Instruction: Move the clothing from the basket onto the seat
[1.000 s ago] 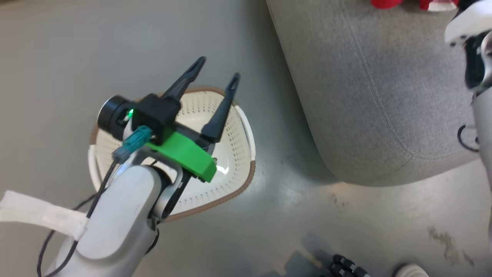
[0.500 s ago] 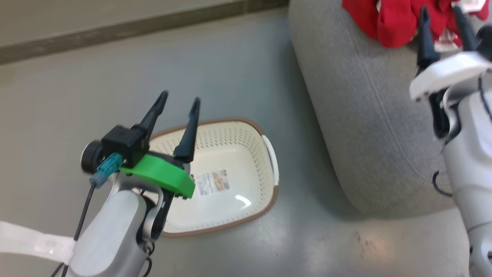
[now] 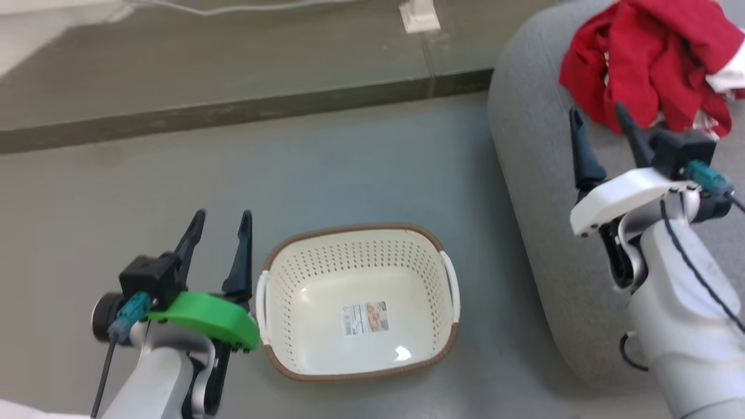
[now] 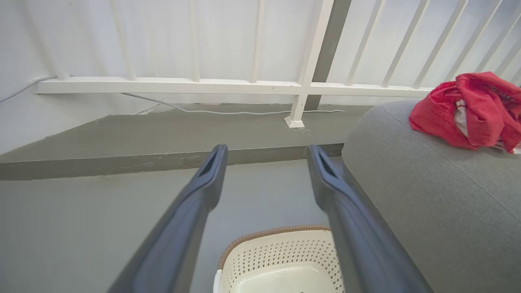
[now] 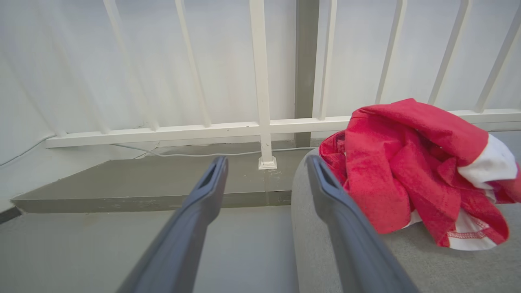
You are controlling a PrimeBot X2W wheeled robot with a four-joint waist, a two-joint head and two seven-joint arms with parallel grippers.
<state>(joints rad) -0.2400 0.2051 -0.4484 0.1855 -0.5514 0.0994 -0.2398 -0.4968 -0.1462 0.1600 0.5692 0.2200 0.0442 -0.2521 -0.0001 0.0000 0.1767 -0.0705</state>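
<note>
Basket [image 3: 302, 273] sits upright on the grey floor [image 3: 349, 163] at approx 6 o'clock in the head view, w/ a label sticker [image 3: 365, 318] on its bottom. Left claw [image 3: 222, 218] is at 8 o'clock, just beside the basket's white handle [image 3: 262, 297], fingers splayed wide w/ nothing btwn them, tips pointing to 12. The grey seat [image 3: 535, 174] takes the 3 o'clock side, w/ a strip of floor btwn it & the basket. Clothing [image 3: 646, 58] lies in a red heap w/ white bits on the seat at 1 o'clock, well apart from the basket. Right claw [image 3: 598, 112] hangs over the seat at 2 o'clock, also splayed wide & gripping nothing. Its tips are at the heap's near edge; can't tell if they touch. A white railing [image 4: 183, 85] & thin cable [image 4: 228, 112] run along the wall at 12.
</note>
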